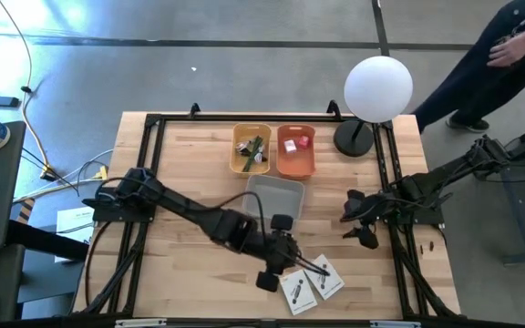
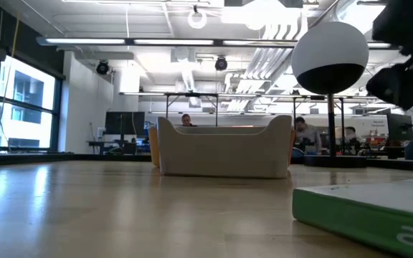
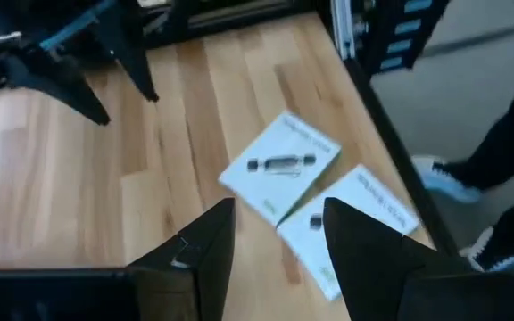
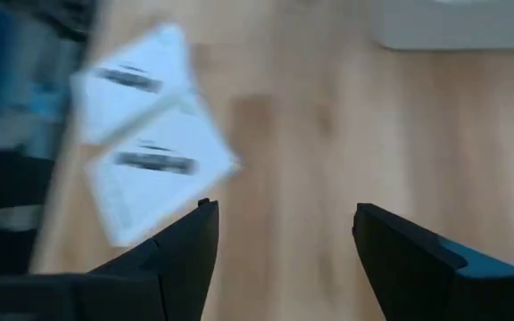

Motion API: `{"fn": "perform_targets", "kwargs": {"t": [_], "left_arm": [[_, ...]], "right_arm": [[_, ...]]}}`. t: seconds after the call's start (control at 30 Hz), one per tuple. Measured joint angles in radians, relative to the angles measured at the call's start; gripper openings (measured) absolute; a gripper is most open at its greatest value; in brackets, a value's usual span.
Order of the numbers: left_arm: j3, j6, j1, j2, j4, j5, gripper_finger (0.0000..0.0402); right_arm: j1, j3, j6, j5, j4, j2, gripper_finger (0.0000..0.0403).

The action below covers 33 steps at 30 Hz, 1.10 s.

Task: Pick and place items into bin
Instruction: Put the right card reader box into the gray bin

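Two white flat packets with dark marks (image 1: 297, 292) (image 1: 327, 279) lie flat, side by side, on the wooden table near its front edge; the left wrist view shows them as the farther packet (image 3: 280, 165) and the nearer packet (image 3: 357, 223). My left gripper (image 1: 308, 266) (image 3: 275, 259) hovers open well above them, touching nothing. At the table's right my right gripper (image 1: 349, 226) (image 4: 284, 241) hangs open, with nothing between its fingers. A yellow bin (image 1: 252, 148) holds a green-handled tool and small bits. An orange bin (image 1: 296, 151) holds red and white cubes.
A grey bin (image 1: 274, 195) (image 2: 224, 147) stands mid-table in front of the two coloured bins. A white globe lamp (image 1: 378, 87) stands at the far right corner on a dark base (image 1: 354, 138). A black frame (image 1: 383, 173) edges the table. A person stands beyond the far right corner.
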Motion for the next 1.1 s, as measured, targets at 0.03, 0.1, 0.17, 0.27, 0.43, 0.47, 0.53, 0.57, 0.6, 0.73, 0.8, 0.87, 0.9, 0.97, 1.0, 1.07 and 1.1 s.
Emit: {"fn": "perform_targets", "kwargs": {"t": [0.03,0.1,0.17,0.27,0.43,0.47,0.53,0.57,0.6,0.73,0.8,0.87,0.9,0.97,1.0,1.07,1.1], "left_arm": [[0.000,-0.013,-0.007,0.005,-0.004,-0.008,0.0156],[-0.003,-0.018,-0.018,0.011,-0.028,-0.011,0.0154],[0.002,-0.018,-0.017,0.028,-0.012,-0.033,0.0154],[-0.004,-0.015,-0.014,0.037,-0.076,-0.072,0.0156],[-0.001,-0.018,0.001,0.040,-0.146,-0.140,0.0156],[-0.002,-0.020,0.002,0.041,-0.155,-0.151,0.0156],[-0.001,-0.028,0.006,0.041,-0.158,-0.163,0.0156],[-0.001,-0.037,0.005,0.040,-0.163,-0.164,0.0156],[-0.001,-0.046,0.005,0.040,-0.171,-0.166,0.0156],[-0.001,-0.052,0.005,0.040,-0.194,-0.179,0.0156],[-0.001,-0.058,0.005,0.040,-0.218,-0.193,0.0156],[-0.001,-0.072,0.005,0.040,-0.237,-0.207,0.0156],[-0.001,-0.075,0.005,0.040,-0.245,-0.214,0.0156],[-0.001,-0.083,0.005,0.040,-0.260,-0.218,0.0156],[-0.001,-0.092,0.005,0.040,-0.264,-0.219,0.0156],[-0.001,-0.107,0.005,0.040,-0.275,-0.219,0.0156],[-0.001,-0.113,0.005,0.040,-0.281,-0.219,0.0156]], "right_arm": [[0.000,0.000,-0.004,-0.040,0.030,0.000,0.0247],[0.014,0.000,-0.006,-0.111,0.122,0.002,0.0247],[0.048,0.000,-0.007,-0.123,0.218,0.003,0.0247],[0.111,0.001,0.004,-0.072,0.317,0.020,0.0247],[0.216,0.001,0.134,-0.027,0.380,0.120,0.0247],[0.237,0.001,0.156,-0.023,0.401,0.152,0.0247],[0.280,0.001,0.192,0.001,0.467,0.221,0.0247],[0.298,0.000,0.200,0.020,0.517,0.259,0.0247],[0.314,0.000,0.199,0.040,0.574,0.298,0.0247],[0.366,0.000,0.172,0.124,0.769,0.472,0.0247],[0.377,0.000,0.178,0.128,0.837,0.558,0.0247],[0.383,0.000,0.212,0.126,0.893,0.638,0.0247],[0.385,0.000,0.234,0.126,0.914,0.671,0.0247],[0.388,0.000,0.276,0.126,0.951,0.736,0.0247],[0.388,0.000,0.290,0.125,0.972,0.763,0.0247],[0.388,0.007,0.309,0.126,0.990,0.806,0.0247],[0.388,0.019,0.308,0.129,0.989,0.824,0.0247]]}}
